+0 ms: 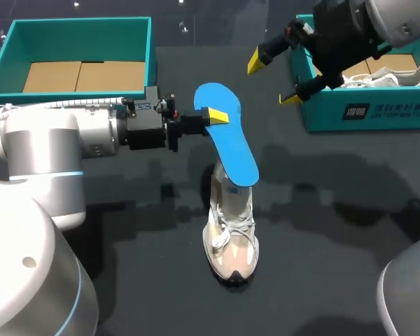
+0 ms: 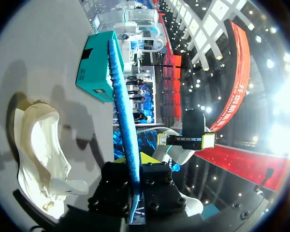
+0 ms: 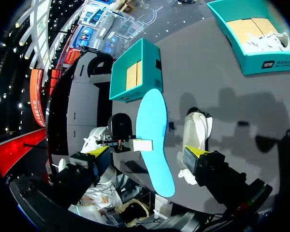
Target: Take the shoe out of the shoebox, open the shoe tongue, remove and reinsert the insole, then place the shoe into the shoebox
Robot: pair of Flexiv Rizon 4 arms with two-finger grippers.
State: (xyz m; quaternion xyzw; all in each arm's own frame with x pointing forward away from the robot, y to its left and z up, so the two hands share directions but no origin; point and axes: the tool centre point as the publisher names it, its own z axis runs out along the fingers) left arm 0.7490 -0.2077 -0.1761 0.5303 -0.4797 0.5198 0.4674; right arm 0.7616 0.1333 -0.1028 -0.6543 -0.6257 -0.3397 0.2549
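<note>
The teal shoebox (image 1: pixel 7 64) at the worktop's (image 1: pixel 336 245) far left corner holds no shoe, only its brown cardboard floor; the shoe (image 1: pixel 231 234) stands on the worktop near the middle, toe toward the near edge, so the take-out step is done. Its collar gapes, which suggests the tongue is already opened. The left fingers (image 1: pixel 218 116) are clamped on the blue insole (image 1: pixel 227 140) from both faces near its far end, holding it in the air; its near end hangs over the shoe's opening, and I cannot tell whether it touches the collar. I judge the removal finished and the reinsertion just starting or about to start. What is left is seating the insole flat inside, then setting the shoe back in a shoebox. The right fingers (image 1: pixel 260 60) stand wide apart and hold nothing, raised just beside the second teal shoebox (image 1: pixel 378 115) at the far right corner; a white shoe (image 1: pixel 395 75) lies in that one.

As to writing: the second shoebox carries dark print on its near wall, a small framed mark and a line of characters; nothing legible shows on the shoe or the insole.
</note>
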